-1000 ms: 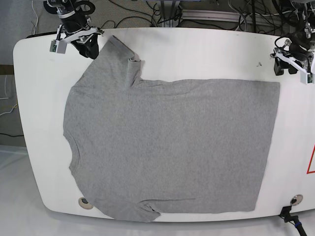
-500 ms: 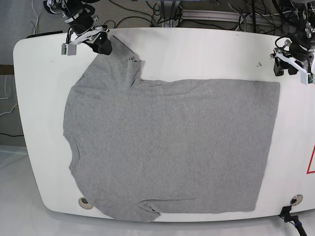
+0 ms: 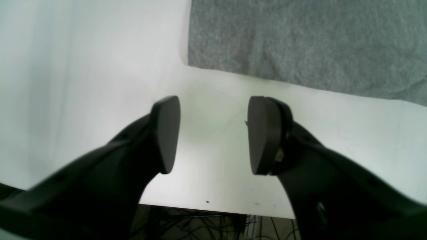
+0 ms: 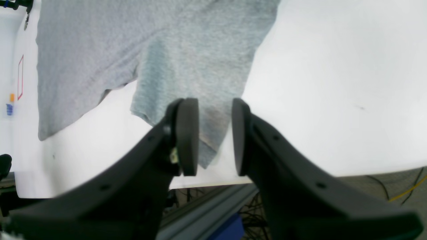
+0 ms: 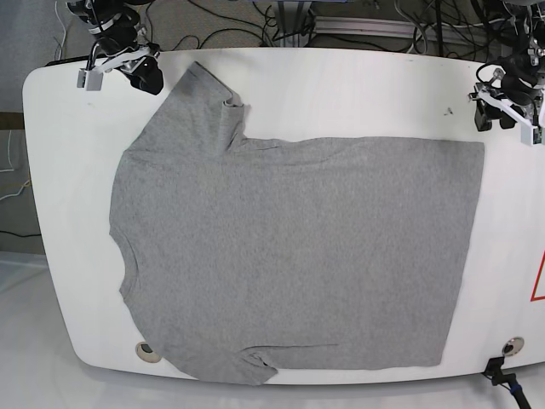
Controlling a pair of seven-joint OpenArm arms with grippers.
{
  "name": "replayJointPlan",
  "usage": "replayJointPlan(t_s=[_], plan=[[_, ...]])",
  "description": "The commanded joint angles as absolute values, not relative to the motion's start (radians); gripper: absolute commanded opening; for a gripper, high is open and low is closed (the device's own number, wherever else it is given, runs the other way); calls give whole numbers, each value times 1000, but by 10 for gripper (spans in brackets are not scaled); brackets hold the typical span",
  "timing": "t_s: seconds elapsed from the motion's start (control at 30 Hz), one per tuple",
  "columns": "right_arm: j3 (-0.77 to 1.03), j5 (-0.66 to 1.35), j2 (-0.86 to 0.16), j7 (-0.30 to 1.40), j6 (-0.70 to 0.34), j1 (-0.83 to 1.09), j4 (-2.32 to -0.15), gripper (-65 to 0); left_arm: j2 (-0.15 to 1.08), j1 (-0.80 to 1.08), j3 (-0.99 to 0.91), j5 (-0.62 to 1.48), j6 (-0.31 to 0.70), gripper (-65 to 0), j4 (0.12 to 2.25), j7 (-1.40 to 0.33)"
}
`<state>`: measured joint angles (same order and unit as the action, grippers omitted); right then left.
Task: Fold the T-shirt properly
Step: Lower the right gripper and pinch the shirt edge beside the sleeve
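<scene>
A grey T-shirt (image 5: pixel 289 256) lies spread flat on the white table (image 5: pixel 341 85), collar at the left and hem at the right. Its upper sleeve (image 5: pixel 204 102) reaches toward the back edge, with a small fold beside it. My right gripper (image 5: pixel 145 77) hovers at the back left, just left of that sleeve. In the right wrist view this gripper (image 4: pixel 213 136) is open, with the sleeve tip (image 4: pixel 186 66) showing below the gap. My left gripper (image 5: pixel 509 115) stays at the back right, beyond the hem corner. It is open (image 3: pixel 213 133) over bare table, short of the shirt (image 3: pixel 300 40).
Cables and a metal frame run behind the table's back edge. A red outlined mark (image 5: pixel 538 277) sits at the right edge. Two round holes (image 5: pixel 146 349) (image 5: pixel 511 345) lie near the front edge, where the lower sleeve (image 5: pixel 247 366) reaches the rim.
My right gripper has swung out over the upper sleeve and then drawn back left, off the cloth. The shirt and the left arm have not moved.
</scene>
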<state>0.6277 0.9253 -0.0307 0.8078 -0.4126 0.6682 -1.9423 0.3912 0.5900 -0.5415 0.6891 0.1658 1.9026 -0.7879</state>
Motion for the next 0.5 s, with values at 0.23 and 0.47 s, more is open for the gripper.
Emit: replayJointPlan(t_s=[0.23,0.47], plan=[[624,933,-38,808,-424,654,-1927,-481,399,577,-542,687,172,-346,1905,-756],[624,841,-37,807,-423,613,-1840,-478,399,576,-540,684,177,-347,1901,-757]])
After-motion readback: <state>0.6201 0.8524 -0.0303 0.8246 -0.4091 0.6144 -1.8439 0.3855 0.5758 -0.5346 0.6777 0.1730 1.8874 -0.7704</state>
